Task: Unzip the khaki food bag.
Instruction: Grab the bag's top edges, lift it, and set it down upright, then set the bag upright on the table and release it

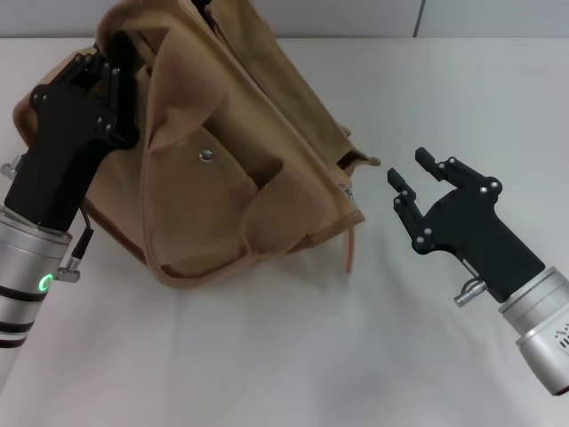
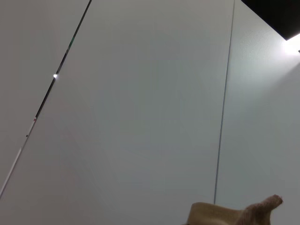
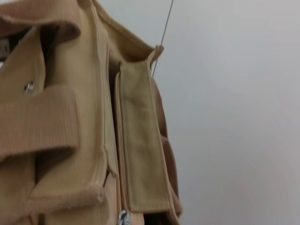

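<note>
Gripping the khaki food bag (image 1: 222, 169) at its far corner, the left gripper (image 1: 107, 67) hides its fingers; the right gripper (image 1: 411, 182), fingers spread, could miss the small zipper pull (image 1: 345, 189) and tug the bag askew.

Head view: high, looking forward and down on white surface (image 1: 267, 356); takes in most of khaki food bag (image 1: 231, 178) and both arms.
Left wrist view: aimed upward at pale wall panels (image 2: 140, 117); only scrap of tan fabric at edge.
Right wrist view: close on bag's side (image 3: 93, 140), wall behind.
Shared: bag in all three; metal snap (image 1: 206, 155) in head and right wrist views.
</note>
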Controlling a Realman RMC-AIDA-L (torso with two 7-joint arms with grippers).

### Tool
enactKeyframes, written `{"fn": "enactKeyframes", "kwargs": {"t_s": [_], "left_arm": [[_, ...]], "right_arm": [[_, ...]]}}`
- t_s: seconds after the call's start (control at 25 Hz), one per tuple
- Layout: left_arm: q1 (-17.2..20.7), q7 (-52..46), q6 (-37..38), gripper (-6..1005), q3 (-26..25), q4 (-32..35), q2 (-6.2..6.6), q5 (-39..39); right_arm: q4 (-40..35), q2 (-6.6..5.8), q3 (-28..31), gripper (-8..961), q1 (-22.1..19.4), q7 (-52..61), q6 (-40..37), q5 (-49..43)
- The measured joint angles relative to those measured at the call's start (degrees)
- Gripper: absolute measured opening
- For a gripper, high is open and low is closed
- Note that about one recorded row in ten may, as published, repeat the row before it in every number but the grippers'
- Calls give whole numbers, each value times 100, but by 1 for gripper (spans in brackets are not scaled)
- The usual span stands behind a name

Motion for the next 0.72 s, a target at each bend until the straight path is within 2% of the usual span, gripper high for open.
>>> {"fn": "enactKeyframes", "kwargs": {"t_s": [0.16, 0.56, 0.72], "left_arm": [[0, -1, 0, 166, 0, 0, -1, 23], [-11, -72, -11, 169, 56, 0, -14, 34], [-10, -72, -24, 171, 80, 0, -19, 35]], "right_arm": [[-37, 0, 2, 358, 110, 28, 194, 2], [7, 0, 3, 353, 665, 161, 929, -2], [9, 0, 3, 329, 737, 194, 1006, -25]]}}
